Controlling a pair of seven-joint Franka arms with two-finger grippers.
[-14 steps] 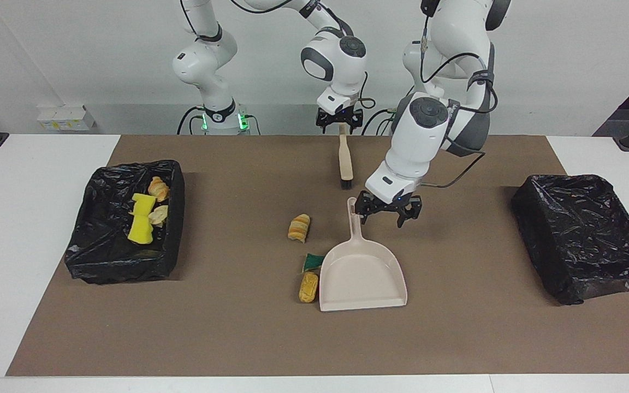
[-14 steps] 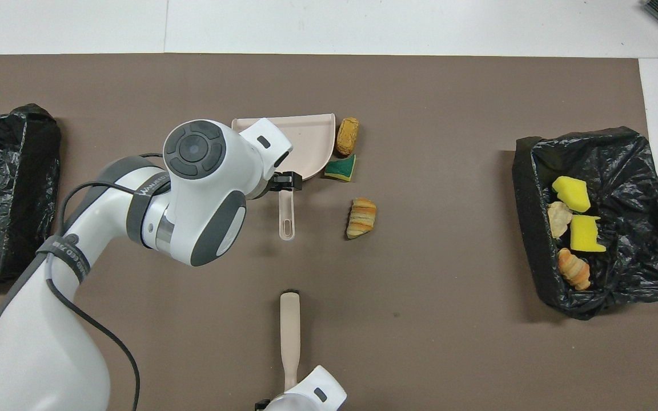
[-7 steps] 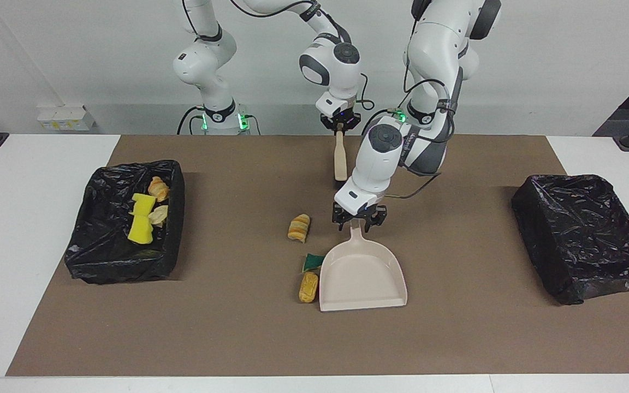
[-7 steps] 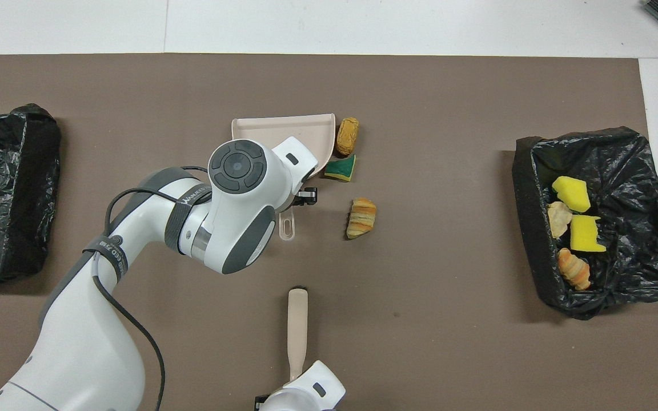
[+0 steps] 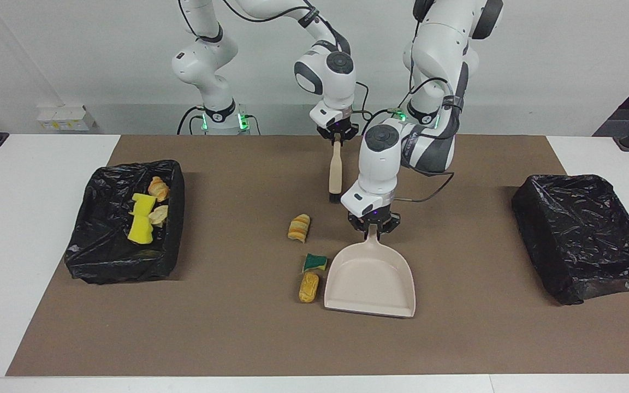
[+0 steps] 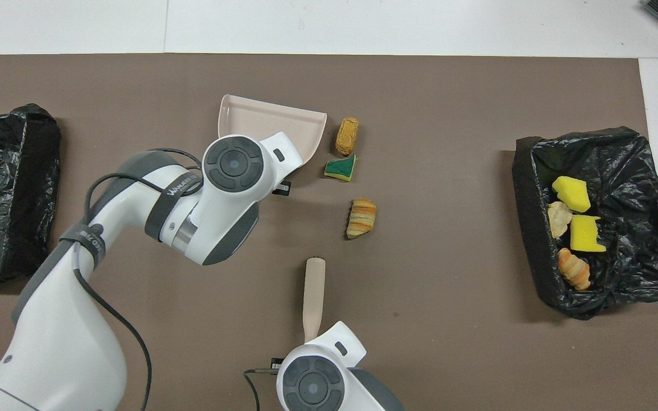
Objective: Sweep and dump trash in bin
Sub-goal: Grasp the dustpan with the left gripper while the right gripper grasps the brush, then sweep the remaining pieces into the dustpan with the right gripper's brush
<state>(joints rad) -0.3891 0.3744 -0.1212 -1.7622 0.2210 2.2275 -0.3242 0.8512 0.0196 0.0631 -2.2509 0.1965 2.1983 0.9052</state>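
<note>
The table [image 5: 30, 262] carries a brown mat [image 5: 238, 338]; a black-lined bin [image 5: 123, 218] at the right arm's end holds four scraps [image 5: 142, 221], and a second bin [image 5: 582, 234] sits at the left arm's end; the dustpan [image 5: 372, 278] lies mid-mat, its handle pinched by the left pincer [image 5: 373, 228]; the brush [image 5: 336, 172] hangs bristles-down nearer the robots, its handle pinched by the right pincer [image 5: 337, 135]; three loose scraps lie beside the pan toward the right arm's end: a striped roll [image 5: 299, 227], a green sponge bit [image 5: 314, 262] and a tan roll [image 5: 308, 287], the two last just beside the pan's wall, none inside it.
</note>
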